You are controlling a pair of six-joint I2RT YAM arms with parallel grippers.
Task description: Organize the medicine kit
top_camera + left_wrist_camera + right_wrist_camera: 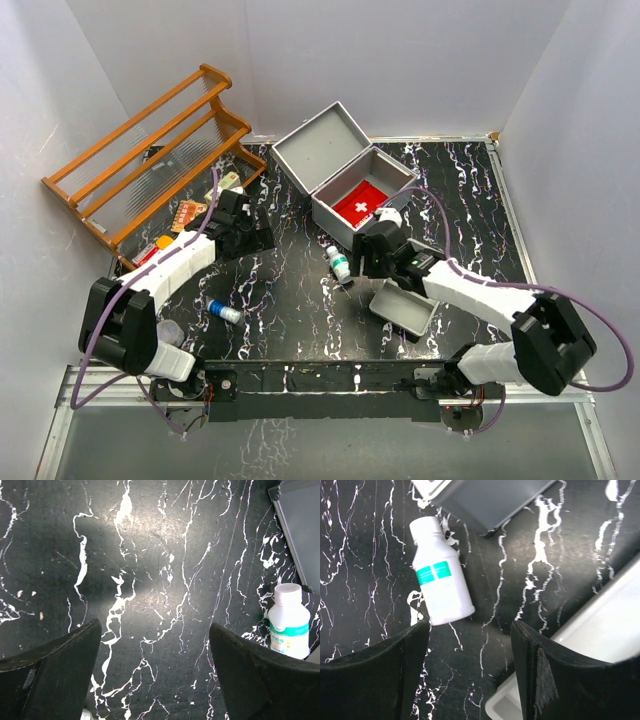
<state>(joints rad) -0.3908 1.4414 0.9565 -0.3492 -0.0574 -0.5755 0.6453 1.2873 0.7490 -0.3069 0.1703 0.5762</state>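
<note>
Overhead, the medicine kit (393, 168) sits open just above the centre of the frame. Its lid (318, 140) is thrown back to the upper left, and a red pouch (360, 203) with a white cross lies inside. Only this view catches the wooden rack (150, 150) at upper left and a blue-capped tube (224, 312) at lower left. A white bottle (339, 262) lies just below the kit.

Over to the right wrist view: the right gripper (470, 670) has its fingers spread with bare marble table (485, 600) between them, gripping nothing. It shows the bottle on its side at upper left and a grey tray (605, 630) at lower right.

Left wrist view: the left gripper (155, 675) has its jaws wide apart and empty, with that same bottle at the right edge.
</note>
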